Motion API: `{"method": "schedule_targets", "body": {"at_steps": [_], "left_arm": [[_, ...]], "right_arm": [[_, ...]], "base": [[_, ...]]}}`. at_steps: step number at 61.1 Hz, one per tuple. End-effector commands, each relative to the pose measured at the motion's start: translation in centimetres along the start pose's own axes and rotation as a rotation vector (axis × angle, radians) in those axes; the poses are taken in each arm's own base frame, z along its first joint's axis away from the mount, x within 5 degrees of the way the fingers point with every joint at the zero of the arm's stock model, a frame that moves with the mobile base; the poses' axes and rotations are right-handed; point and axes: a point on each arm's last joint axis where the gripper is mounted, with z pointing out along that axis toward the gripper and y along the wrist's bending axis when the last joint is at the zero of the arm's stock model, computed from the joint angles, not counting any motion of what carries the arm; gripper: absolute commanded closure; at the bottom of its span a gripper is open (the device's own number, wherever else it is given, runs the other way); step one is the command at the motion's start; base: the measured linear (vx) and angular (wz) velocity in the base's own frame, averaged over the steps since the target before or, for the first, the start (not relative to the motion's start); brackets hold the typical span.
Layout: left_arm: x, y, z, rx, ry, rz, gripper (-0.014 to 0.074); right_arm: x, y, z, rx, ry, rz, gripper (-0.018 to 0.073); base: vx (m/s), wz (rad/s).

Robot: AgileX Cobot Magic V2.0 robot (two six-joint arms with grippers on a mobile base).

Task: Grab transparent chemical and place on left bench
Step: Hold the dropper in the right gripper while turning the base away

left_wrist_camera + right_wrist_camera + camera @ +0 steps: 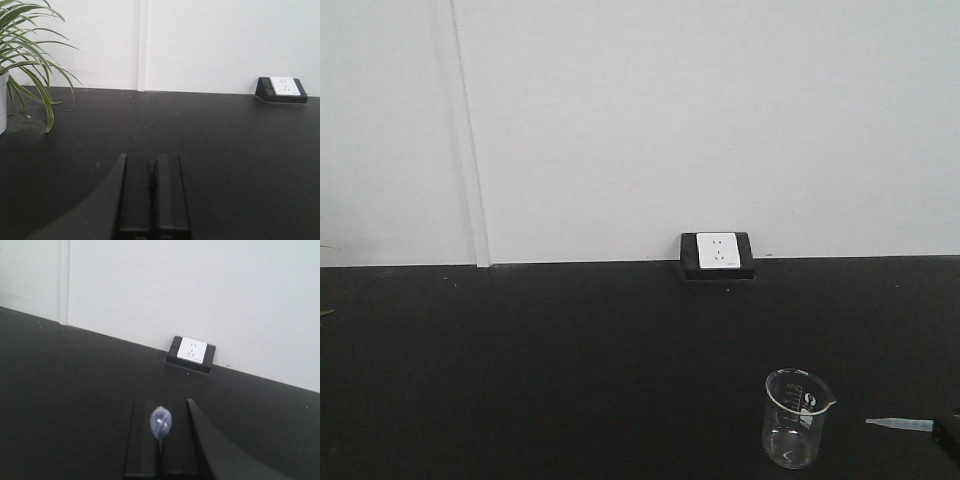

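Note:
The transparent chemical, a slim clear pipette (900, 425), sticks out level to the left from the right edge of the front view, tip towards a glass beaker. My right gripper (161, 404) is shut on it; its pale-bluish bulb (160, 423) stands out between the two black fingers. In the front view only a dark bit of that gripper (948, 432) shows at the right edge. My left gripper (151, 157) is shut and empty, low over the black worktop (210, 145). The left bench with white bins is out of view.
A clear glass beaker (795, 420) with a spout stands on the black worktop just left of the pipette tip. A white wall socket (718, 252) sits at the back against the white wall. A potted plant (25, 60) with long leaves stands at the far left.

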Motion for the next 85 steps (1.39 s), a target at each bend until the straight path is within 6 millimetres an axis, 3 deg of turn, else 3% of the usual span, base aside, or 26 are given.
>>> {"method": "schedule_targets", "body": {"at_steps": [1,50,85], "left_arm": [[-0.28,0.01,-0.13,-0.002,-0.081,-0.009,0.06],[-0.28,0.01,-0.13,-0.002,-0.081,-0.009,0.06],[-0.28,0.01,-0.13,-0.002,-0.081,-0.009,0.06]], "right_arm": [[-1.29,-0.08,-0.05,-0.01,-0.061,0.004,0.0564],[-1.28,-0.08,-0.04,-0.01,-0.06,0.004,0.0564],[-1.3,-0.07,-0.04,-0.012,-0.062,0.004,0.0564]], "base": [[0.0,0.0],[-0.01,-0.01],[-0.22,0.0]]}}
